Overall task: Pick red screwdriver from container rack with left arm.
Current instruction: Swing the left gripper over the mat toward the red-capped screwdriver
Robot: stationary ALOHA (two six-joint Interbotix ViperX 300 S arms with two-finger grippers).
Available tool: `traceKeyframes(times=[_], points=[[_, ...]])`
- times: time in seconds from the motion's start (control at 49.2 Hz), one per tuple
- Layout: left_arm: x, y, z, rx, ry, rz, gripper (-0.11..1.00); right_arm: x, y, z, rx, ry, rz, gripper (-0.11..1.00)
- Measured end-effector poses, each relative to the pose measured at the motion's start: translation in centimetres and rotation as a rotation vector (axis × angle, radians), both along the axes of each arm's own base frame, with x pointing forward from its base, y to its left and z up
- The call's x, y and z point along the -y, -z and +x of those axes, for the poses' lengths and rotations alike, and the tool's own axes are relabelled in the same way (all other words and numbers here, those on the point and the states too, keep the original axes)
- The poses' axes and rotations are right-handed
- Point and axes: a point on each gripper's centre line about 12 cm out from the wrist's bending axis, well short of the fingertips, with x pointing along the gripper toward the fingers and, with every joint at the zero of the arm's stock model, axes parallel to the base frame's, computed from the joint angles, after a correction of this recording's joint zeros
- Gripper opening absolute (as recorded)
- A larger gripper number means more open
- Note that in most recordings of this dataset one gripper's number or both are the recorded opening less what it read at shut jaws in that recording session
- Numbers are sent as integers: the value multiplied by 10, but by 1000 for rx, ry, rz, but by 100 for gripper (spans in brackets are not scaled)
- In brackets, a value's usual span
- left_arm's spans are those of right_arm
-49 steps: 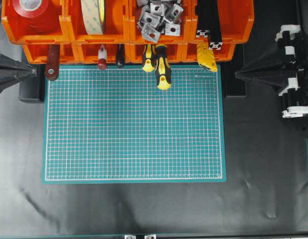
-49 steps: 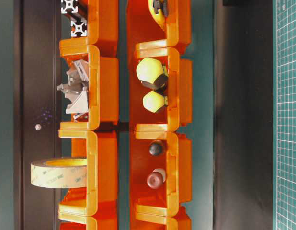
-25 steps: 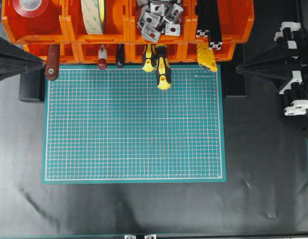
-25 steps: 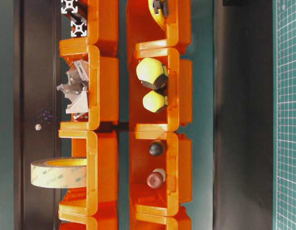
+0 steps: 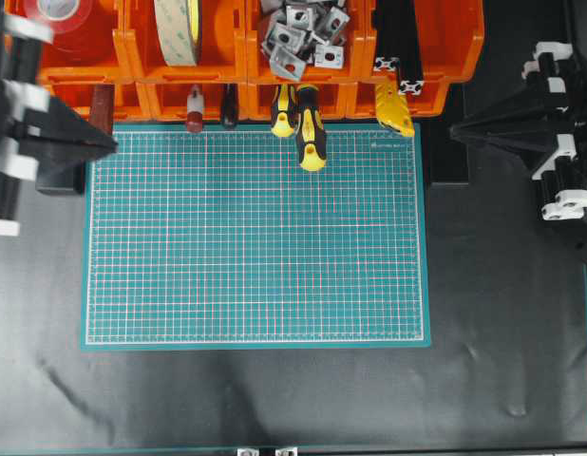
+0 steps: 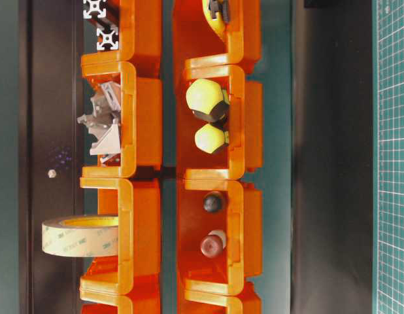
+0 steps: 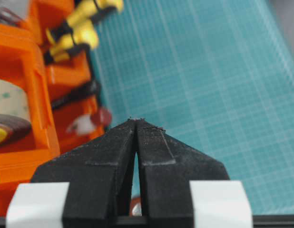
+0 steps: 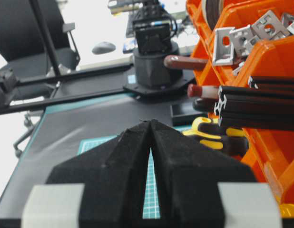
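Red screwdriver: slim red-and-white-handled screwdriver (image 5: pixel 194 107) with rounded dark red end cap, lying in the front row of the wide bright orange plastic container rack (image 5: pixel 246 52), cap jutting toward the green gridded cutting mat (image 5: pixel 255 237).
Left claw: black latticed left claw (image 7: pixel 136 124), tips pressed together, holding nothing, at the mat's left edge.
Right claw: right claw (image 8: pixel 150 124) pressed together, empty.
Table-level view: shows only the cap end-on (image 6: pixel 212 245).
Left wrist view: shows handle (image 7: pixel 90 121) blurred, beyond the tips.

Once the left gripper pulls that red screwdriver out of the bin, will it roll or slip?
The red screwdriver looks slim and round-capped, so it would probably roll if released on the mat. Its smooth-looking handle may slip; the left gripper, now shut, likely needs a firm pinch.
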Motion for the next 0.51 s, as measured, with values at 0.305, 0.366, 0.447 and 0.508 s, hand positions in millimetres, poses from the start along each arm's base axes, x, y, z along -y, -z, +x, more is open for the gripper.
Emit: traceKeyframes(times=[0.305,0.366,0.447,0.508], points=[[27,16,24,-39,-110,267,0,0,-1,0,3,0,-2,0],[38,27,30,-43,-171,331,0,0,-1,0,5,0,1,0],[52,41,36,-44,-236,406,0,-1,-1,0,3,-4,0,0],[61,53,41,-54,-277,440,0,-1,-1,-1,5,-7,1,0]])
